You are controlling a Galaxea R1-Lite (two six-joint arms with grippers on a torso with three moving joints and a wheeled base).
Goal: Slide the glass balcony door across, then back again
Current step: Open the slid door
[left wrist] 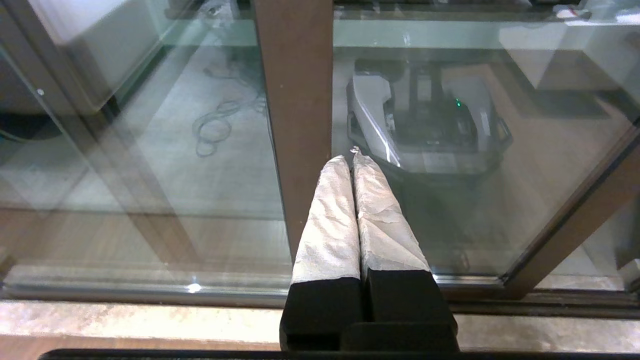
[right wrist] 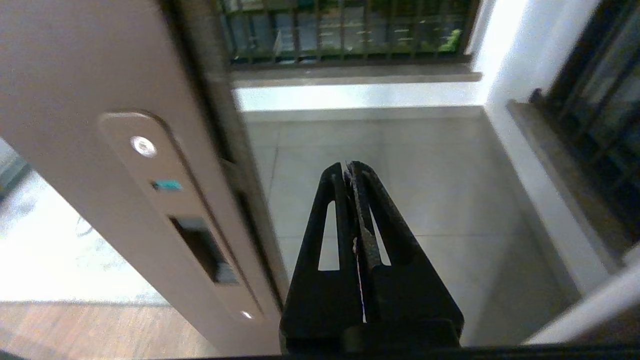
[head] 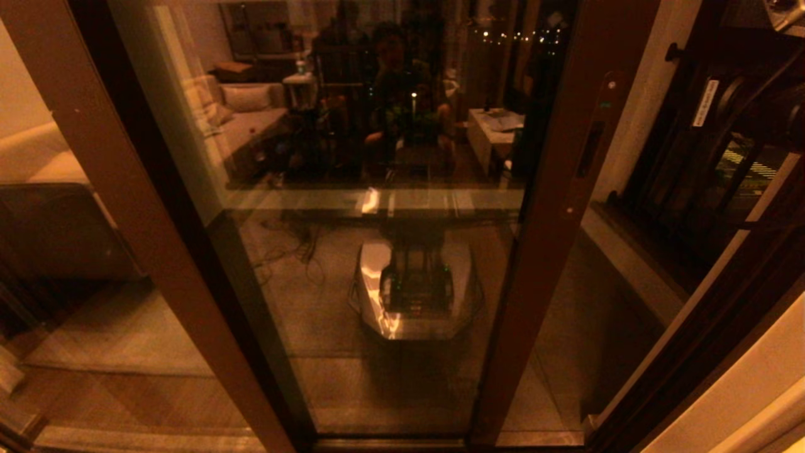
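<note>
— So, where does the glass balcony door point(head: 377, 189) stand?

— Across the middle of the head view, one tall reflective pane in a dark brown frame. Its right stile carries one small dark handle point(head: 590, 149) recessed in a plate. Right of that stile there is an open gap, through which the pale balcony floor point(head: 566, 327) shows.

— How many posts do you count?

— Two slanted brown uprights in the head view: the door's handle stile on the right and a wider, lighter-brown post point(head: 126, 207) on the left, belonging to the fixed panel.

— And the grippers?

— Two, the left one not visible from the head camera. The left gripper point(left wrist: 352, 156) has both cloth-wrapped fingers point(left wrist: 330, 220) pressed together, holding nothing, their tips close in front of a brown upright point(left wrist: 297, 115) and the glass beside it; I cannot tell whether they touch it. The right gripper point(right wrist: 348, 167) has its two black fingers closed against each other, also empty. It sits just beside the door's edge, near the handle plate point(right wrist: 180, 215), pointing out over the balcony tiles.

— Anything else outside?

— One black barred railing point(right wrist: 350, 30) at the far end of the balcony, and more dark bars point(head: 723, 145) on the right side.

— Screws on the plate?

— Two bright ones, at either end.
</note>
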